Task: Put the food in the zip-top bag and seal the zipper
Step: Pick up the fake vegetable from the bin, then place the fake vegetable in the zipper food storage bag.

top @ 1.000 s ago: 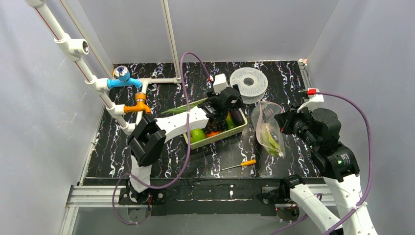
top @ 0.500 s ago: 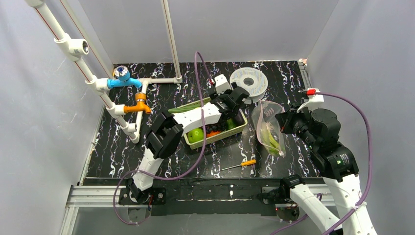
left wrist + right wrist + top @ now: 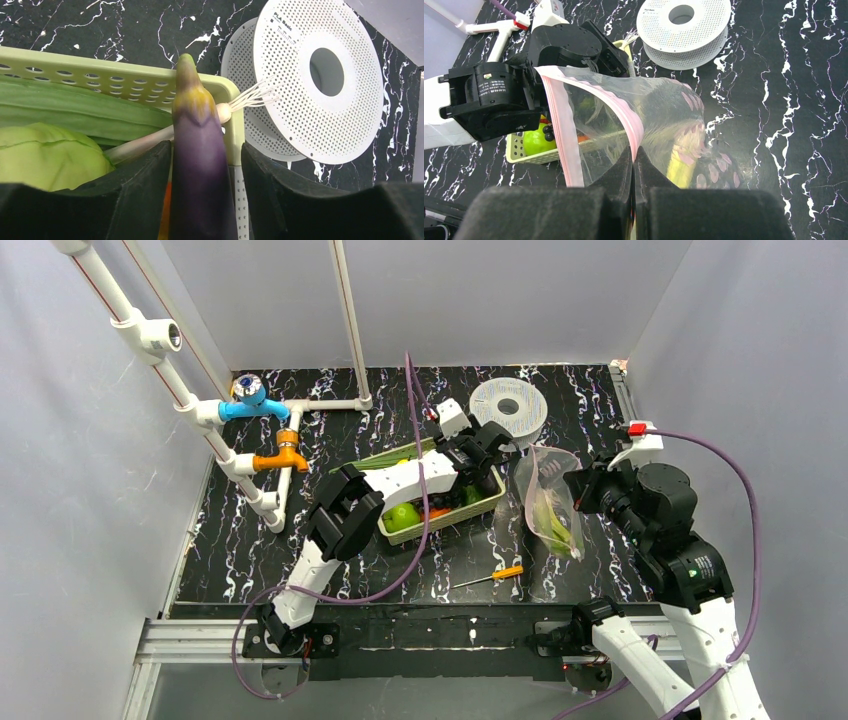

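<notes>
My left gripper (image 3: 488,447) hovers over the right end of the pale-green basket (image 3: 440,522) and is closing on the purple eggplant (image 3: 200,165), whose green-yellow tip points toward the spool. In the left wrist view the leek (image 3: 75,110) and a cabbage (image 3: 45,155) lie in the basket (image 3: 100,77). A green apple (image 3: 403,517) also sits there. My right gripper (image 3: 634,150) is shut on the pinkish-red zipper (image 3: 559,125) and holds the clear zip-top bag (image 3: 548,502) open toward the basket. A yellow-green vegetable (image 3: 679,167) lies inside the bag.
A white round spool (image 3: 508,410) lies behind the bag and basket. An orange-handled screwdriver (image 3: 497,575) lies in front of the basket. White pipes with a blue valve (image 3: 250,400) and an orange valve (image 3: 283,455) run along the left side.
My left gripper has moved down and a little right over the right end of the basket, closing on the eggplant. The right arm and the bag have stayed still.
</notes>
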Available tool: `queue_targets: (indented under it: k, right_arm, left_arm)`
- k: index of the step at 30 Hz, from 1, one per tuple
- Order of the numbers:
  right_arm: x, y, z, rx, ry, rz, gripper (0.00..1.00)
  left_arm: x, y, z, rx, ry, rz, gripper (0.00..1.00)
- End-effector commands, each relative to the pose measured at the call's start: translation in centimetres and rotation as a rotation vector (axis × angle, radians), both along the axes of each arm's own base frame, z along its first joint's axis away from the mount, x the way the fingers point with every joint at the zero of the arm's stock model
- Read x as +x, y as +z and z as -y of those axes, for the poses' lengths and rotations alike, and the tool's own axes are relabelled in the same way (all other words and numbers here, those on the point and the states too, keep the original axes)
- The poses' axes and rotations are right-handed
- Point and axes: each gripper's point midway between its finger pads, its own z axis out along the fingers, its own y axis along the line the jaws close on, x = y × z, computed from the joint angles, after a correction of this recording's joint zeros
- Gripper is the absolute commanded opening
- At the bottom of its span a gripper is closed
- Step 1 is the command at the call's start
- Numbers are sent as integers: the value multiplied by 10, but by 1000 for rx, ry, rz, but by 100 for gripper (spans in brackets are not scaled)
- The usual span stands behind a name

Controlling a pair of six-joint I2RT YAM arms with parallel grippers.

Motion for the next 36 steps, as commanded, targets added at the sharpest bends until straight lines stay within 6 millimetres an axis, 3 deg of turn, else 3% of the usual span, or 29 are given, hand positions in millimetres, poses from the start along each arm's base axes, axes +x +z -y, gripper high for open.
queue_targets:
  k: [1, 3, 8, 11, 13, 16, 19, 24, 26, 30, 36]
  right_arm:
    - [3, 23, 1, 10, -4, 91, 1]
    - [3, 24, 1, 11, -1, 92, 1]
    - [3, 25, 0, 15, 2, 93, 1]
    - [1, 28, -1, 22, 7, 94, 1]
    - [0, 30, -2, 29, 11, 96, 1]
    - [-1, 30, -1, 30, 11, 93, 1]
    - [-2, 32, -1, 31, 12, 95, 1]
    - [-5, 38, -5, 53, 31, 94, 1]
    - [-5, 39, -9, 62, 48, 81, 1]
    - [-4, 39, -14, 73, 63, 63, 1]
    - [-6, 40, -22, 92, 104, 35, 1]
  left_arm:
    - [8, 31, -10, -17, 55, 64, 48]
    - [8, 41, -10, -22, 42, 80, 41]
    - [11, 64, -7, -46, -3, 143, 13]
    - [12, 64, -3, -57, -23, 146, 9]
    - [10, 61, -3, -63, -30, 130, 0]
    - [7, 68, -5, -88, -34, 135, 0]
    - [4, 93, -10, -105, -50, 180, 0]
    - [-12, 160, -18, -131, -182, 324, 0]
    - [-28, 191, -12, -172, -314, 408, 0]
    - [-86, 265, -4, -289, -636, 665, 0]
    - [-207, 338, 9, -385, -1220, 975, 0]
